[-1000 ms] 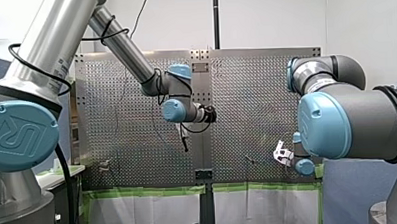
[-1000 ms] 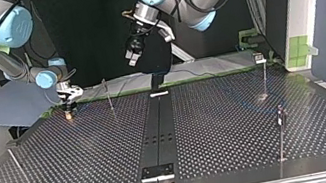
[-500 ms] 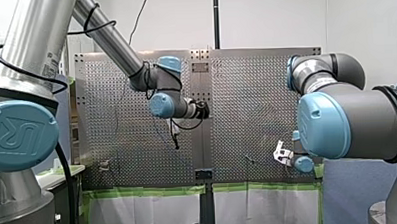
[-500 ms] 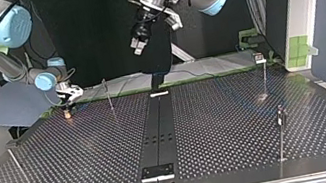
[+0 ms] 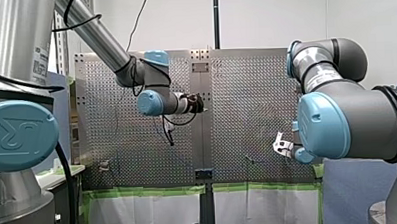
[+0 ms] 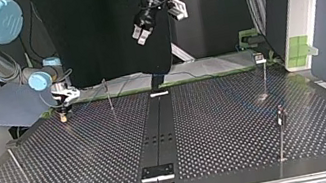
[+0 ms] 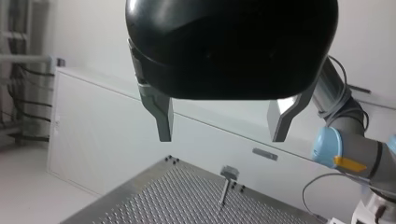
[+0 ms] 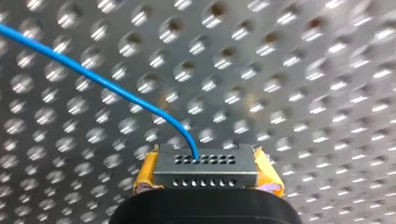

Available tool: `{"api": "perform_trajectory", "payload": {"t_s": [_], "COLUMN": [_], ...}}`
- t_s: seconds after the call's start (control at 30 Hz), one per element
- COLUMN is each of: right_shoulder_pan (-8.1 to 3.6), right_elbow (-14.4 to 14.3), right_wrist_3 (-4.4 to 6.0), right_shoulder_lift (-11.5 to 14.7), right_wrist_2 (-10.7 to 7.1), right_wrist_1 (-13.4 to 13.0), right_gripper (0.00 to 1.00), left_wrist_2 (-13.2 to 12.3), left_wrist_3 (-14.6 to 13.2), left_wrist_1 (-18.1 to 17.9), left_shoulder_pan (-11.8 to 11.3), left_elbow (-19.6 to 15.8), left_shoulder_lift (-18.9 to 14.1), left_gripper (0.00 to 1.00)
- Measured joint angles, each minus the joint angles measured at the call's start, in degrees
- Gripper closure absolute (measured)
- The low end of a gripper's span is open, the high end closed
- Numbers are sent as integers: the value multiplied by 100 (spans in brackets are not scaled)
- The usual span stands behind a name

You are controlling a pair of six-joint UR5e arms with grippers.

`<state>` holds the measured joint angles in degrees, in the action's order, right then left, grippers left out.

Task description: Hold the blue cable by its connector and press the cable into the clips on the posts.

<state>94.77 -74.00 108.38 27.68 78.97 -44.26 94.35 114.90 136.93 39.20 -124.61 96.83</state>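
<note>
In the right wrist view my right gripper (image 8: 205, 173) is shut on a grey connector (image 8: 205, 164) with rows of small holes, held between its yellow pads (image 8: 145, 173). The blue cable (image 8: 107, 84) leaves the connector and curves away over the perforated table. In the top view my right gripper (image 6: 63, 105) hovers low at the table's far left corner. My left gripper (image 6: 142, 31) hangs high over the far middle. Its metal fingers (image 7: 161, 112) are open and hold nothing. Thin posts with clips (image 6: 108, 95) (image 6: 263, 69) (image 6: 282, 126) stand on the table.
The perforated table (image 6: 218, 127) has a dark strip (image 6: 157, 128) down its middle. A blue-grey board (image 6: 6, 106) lies beyond the far left corner. In the left wrist view a clip post (image 7: 226, 183) stands ahead of the fingers, with my right arm (image 7: 345, 149) beside it.
My left arm has lifted its open gripper higher, moving right in the top view and left in the front view. My right gripper has shifted slightly left in the top view, still holding the connector.
</note>
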Motion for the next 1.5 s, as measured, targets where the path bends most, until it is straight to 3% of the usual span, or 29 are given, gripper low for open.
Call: {"api": "perform_trajectory", "payload": {"t_s": [0.2,0.4,0.5,1.5], "right_shoulder_pan": [73,148,157,160], "right_elbow": [-297,-571,-625,-645], "right_wrist_3": [-119,-304,-347,-364], "right_shoulder_lift": [296,571,623,644], "right_wrist_2": [-65,-96,-98,-99], "right_wrist_1": [-259,-204,-187,-181], "right_gripper": [100,100,100,100], "left_wrist_2": [-118,-126,-125,-124], "left_wrist_3": [35,27,25,23], "left_wrist_1": [-317,-577,-624,-642], "left_shoulder_pan": [-22,-30,-32,-33], "left_elbow": [-317,-576,-623,-640], "left_shoulder_lift": [-317,-457,-467,-469], "left_gripper": [0,0,0,0]}}
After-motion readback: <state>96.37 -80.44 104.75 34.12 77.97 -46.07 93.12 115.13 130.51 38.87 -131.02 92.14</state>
